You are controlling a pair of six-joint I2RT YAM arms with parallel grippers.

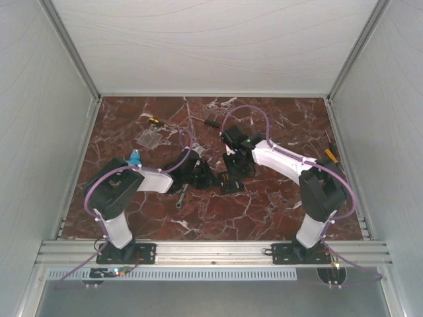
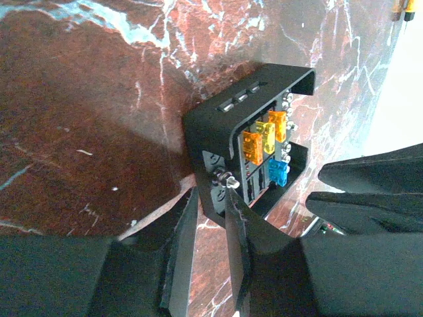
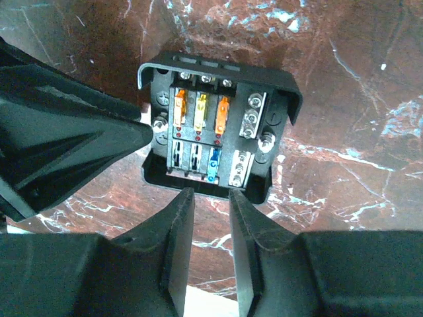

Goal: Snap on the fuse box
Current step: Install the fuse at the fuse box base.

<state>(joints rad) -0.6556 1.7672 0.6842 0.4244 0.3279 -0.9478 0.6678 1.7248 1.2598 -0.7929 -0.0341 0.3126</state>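
Observation:
The fuse box is a small black open box lying on the marble table. The left wrist view shows it with orange, yellow and blue fuses inside, and the right wrist view shows it from above. My left gripper is at its left side, and its fingertips are a little apart. My right gripper hovers over the box's near rim, its fingers a little apart with only marble between them. The flat clear cover lies apart at the far left.
A wrench lies just left of the box. Screwdrivers lie at the back, back left and right edge. A small blue object sits by the left arm. White walls enclose the table on three sides.

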